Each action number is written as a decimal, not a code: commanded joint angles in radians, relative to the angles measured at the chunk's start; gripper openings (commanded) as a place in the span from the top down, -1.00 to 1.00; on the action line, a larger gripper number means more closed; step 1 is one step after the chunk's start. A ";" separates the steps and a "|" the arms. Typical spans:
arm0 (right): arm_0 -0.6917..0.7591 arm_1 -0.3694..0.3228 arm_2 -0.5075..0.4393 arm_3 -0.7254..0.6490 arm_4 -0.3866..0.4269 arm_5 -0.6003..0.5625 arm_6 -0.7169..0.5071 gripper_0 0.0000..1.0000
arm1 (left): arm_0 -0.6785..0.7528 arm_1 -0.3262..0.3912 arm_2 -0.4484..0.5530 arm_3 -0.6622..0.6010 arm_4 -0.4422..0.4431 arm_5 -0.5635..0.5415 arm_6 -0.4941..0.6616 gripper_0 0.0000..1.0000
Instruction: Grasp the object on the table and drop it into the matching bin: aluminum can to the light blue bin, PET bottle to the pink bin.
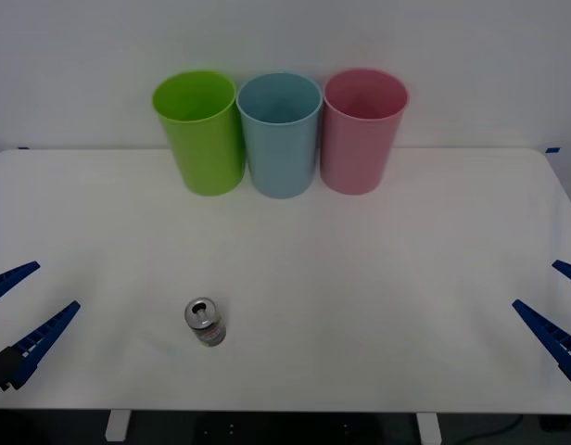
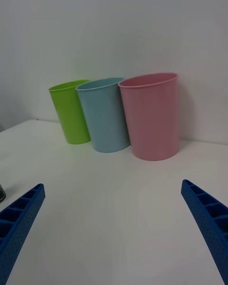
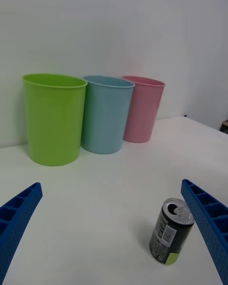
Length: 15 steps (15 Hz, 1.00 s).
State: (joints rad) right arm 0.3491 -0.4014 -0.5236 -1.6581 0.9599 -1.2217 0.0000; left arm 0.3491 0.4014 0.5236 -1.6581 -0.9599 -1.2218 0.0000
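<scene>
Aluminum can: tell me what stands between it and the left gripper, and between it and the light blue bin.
Nothing visible. Bare table separates the open left gripper from the aluminum can, and the can from the light blue bin, which stands between a green bin and the pink bin.

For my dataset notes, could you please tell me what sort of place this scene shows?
Probably a lab test bench set up for a sorting trial, not a home or shop. A bare white table against a plain wall holds a row of lime green, light blue and pink bins, with one aluminum can.
</scene>
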 commanded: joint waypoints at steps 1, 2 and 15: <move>0.000 0.000 0.000 0.000 0.000 0.000 0.000 -1.00 | 0.000 0.000 0.000 0.000 0.000 0.000 0.000 -1.00; 0.000 0.000 0.000 0.000 0.000 0.000 0.000 -1.00 | 0.004 -0.018 -0.007 0.015 0.001 -0.001 0.000 -1.00; 0.000 0.000 0.000 0.000 0.000 0.000 0.000 -1.00 | 0.088 -0.001 -0.019 0.012 -0.013 -0.025 -0.071 -1.00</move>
State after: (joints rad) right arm 0.3491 -0.4014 -0.5236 -1.6580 0.9599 -1.2217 0.0000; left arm 0.4267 0.3985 0.5062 -1.6459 -0.9565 -1.2433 -0.0528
